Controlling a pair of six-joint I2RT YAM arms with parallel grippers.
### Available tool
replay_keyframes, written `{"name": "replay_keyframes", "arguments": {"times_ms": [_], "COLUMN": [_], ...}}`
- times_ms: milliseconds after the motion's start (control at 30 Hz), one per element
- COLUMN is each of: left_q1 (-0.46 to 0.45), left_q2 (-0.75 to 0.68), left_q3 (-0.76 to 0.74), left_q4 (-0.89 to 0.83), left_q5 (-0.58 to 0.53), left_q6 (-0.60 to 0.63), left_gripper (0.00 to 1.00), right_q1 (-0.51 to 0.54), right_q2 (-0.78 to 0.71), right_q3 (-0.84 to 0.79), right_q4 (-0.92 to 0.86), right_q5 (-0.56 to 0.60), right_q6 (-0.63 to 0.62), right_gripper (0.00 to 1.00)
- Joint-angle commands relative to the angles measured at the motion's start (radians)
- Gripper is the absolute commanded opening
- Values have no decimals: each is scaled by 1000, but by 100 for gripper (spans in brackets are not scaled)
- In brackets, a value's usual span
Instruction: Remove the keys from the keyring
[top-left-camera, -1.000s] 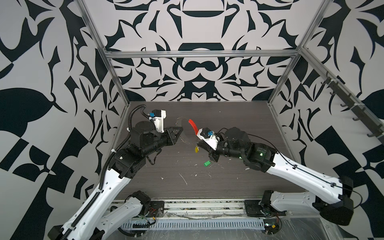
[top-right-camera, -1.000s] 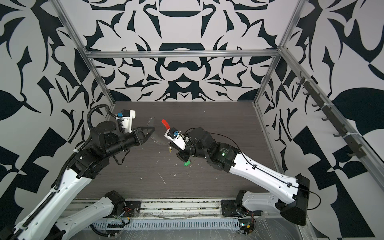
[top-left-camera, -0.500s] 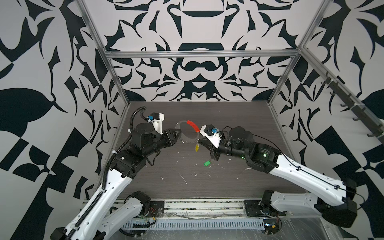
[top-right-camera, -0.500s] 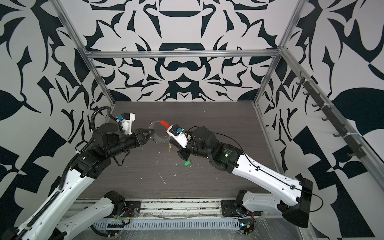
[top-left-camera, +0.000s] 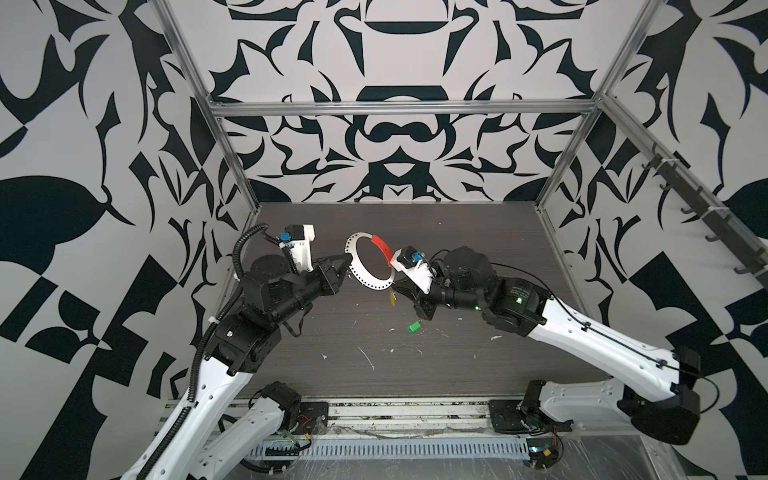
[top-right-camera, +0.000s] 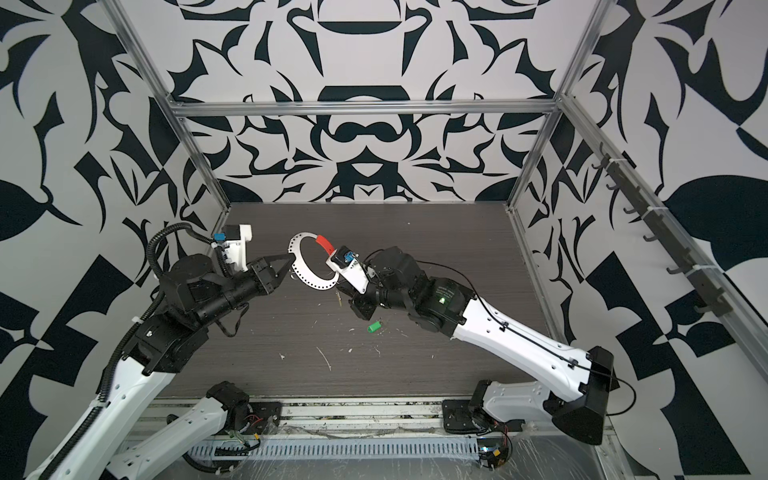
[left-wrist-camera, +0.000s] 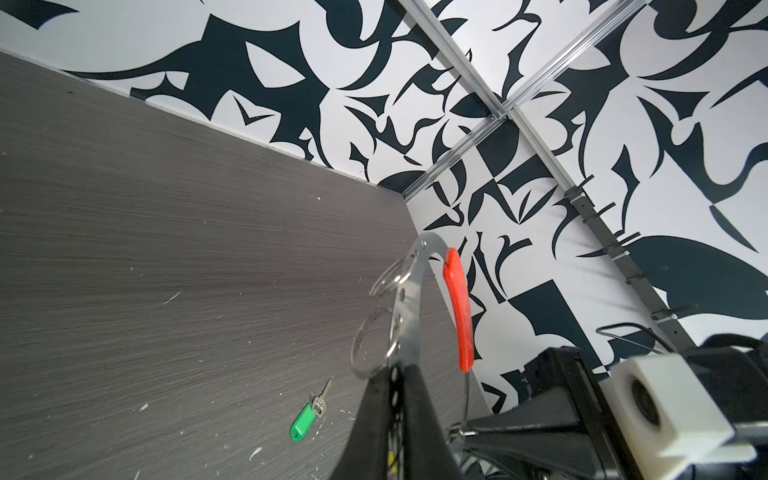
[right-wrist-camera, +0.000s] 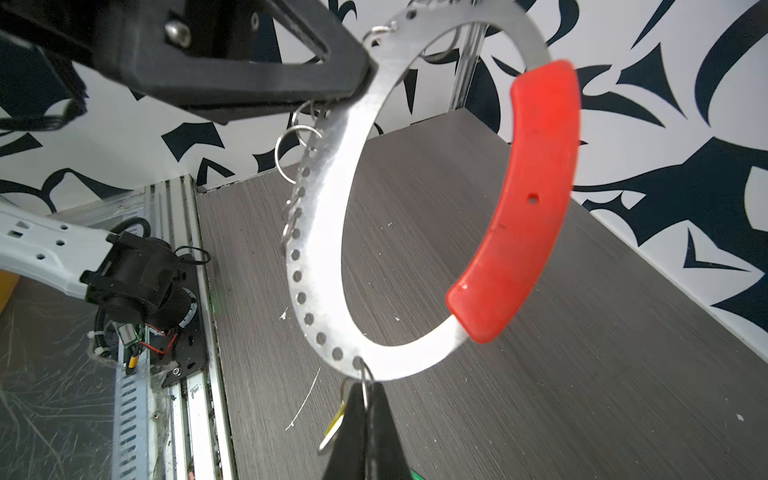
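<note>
The dark grey wood-grain table (top-left-camera: 457, 249) carries a green key tag (top-left-camera: 412, 328), lying flat below the right fingers (right-wrist-camera: 349, 449). White scraps (top-left-camera: 367, 358) are scattered around it.

- No text, brand, number or sign is legible in any view.
- Faint pale print on the right arm's black joint housing (top-left-camera: 517, 287), seen in both top views (top-right-camera: 443, 286), is too small to read.
</note>
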Motion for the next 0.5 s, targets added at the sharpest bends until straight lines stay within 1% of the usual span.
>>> {"name": "replay_keyframes", "arguments": {"times_ms": [0, 133, 267, 367, 467], "left_q1": [4, 4, 4, 4, 4], "left_q2": [11, 43, 61, 54, 36], "left_q3": [3, 52, 78, 89, 92], "left_q4": [-61, -134, -159, -178, -192], "left_q5": [-19, -14, 1, -12, -31], "left_q6": [43, 57, 69, 78, 83], "left_gripper": [0, 0, 0, 0, 0], "right_q1": [3, 8, 61, 78, 78], "right_q2": [-25, -27, -18, -1, 0], "right_q3": [76, 76, 81, 100, 99], "right_q4": [33, 25, 33, 31, 43], "right_q5": [-27, -3, 121, 212, 256], "right_q6": [10, -31, -121, -145, -148], "right_gripper": [0, 0, 0, 0, 0]}}
